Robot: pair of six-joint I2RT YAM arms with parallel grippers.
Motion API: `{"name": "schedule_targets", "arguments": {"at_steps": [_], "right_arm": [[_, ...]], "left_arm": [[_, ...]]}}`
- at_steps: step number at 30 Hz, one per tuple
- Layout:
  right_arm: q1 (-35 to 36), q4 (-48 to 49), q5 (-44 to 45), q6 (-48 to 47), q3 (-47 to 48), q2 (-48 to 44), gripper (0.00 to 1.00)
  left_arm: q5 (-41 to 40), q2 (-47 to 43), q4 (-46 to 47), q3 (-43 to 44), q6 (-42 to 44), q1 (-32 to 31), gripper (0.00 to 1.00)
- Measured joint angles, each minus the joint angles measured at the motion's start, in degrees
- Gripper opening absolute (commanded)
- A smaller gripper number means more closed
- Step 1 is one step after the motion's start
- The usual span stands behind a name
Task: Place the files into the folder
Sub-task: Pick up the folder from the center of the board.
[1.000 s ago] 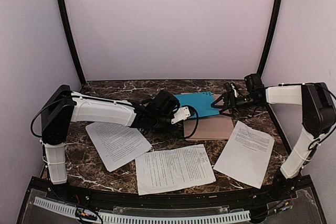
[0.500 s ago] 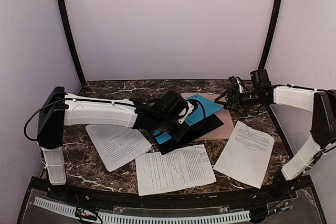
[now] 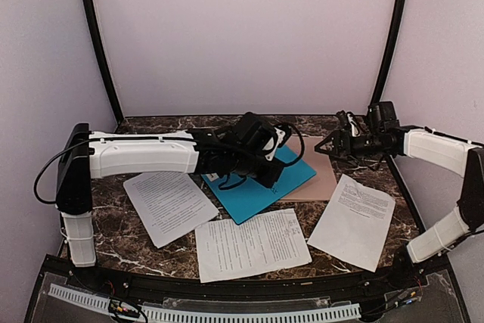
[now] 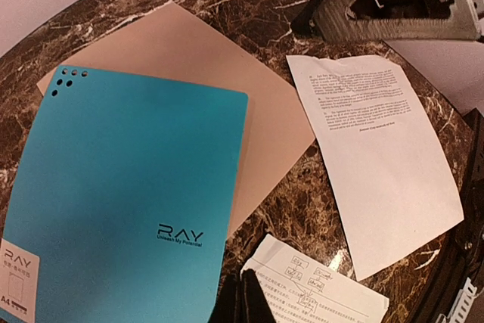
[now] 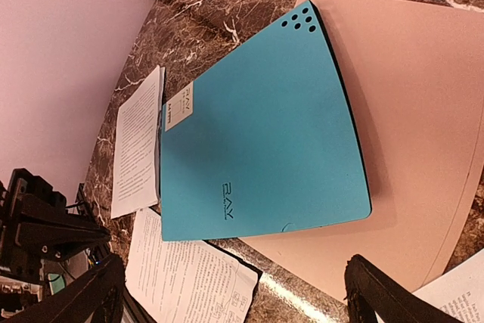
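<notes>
On the table's left side, left sheet lies flat; middle sheet lies at the near edge. Teal folder overlaps the tan folder (flat, shut). Left gripper hovers near the teal edge, fingers together; it holds nothing. Right gripper hovers over the tan folder's far edge, jaws wide, empty. Right sheet lies just beside.

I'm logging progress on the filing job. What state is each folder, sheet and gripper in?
teal folder: closed, lying partly over the tan folder.
tan folder: closed, flat, partly covered.
left sheet: flat, outside both folders.
middle sheet: flat, outside both folders.
right sheet: flat, outside both folders.
left gripper: shut, holding nothing.
right gripper: open, holding nothing.
</notes>
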Motion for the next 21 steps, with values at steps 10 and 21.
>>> {"name": "schedule_targets", "arguments": {"at_steps": [10, 21], "right_arm": [[0.0, 4.9, 0.6, 0.3, -2.3, 6.2, 0.97], [0.5, 11.9, 1.3, 3.3, -2.4, 16.9, 0.98]], "left_arm": [[-4.4, -0.9, -1.9, -1.8, 5.9, 0.9, 0.43], [-10.2, -19.1, 3.7, -31.5, 18.4, 11.0, 0.61]]}}
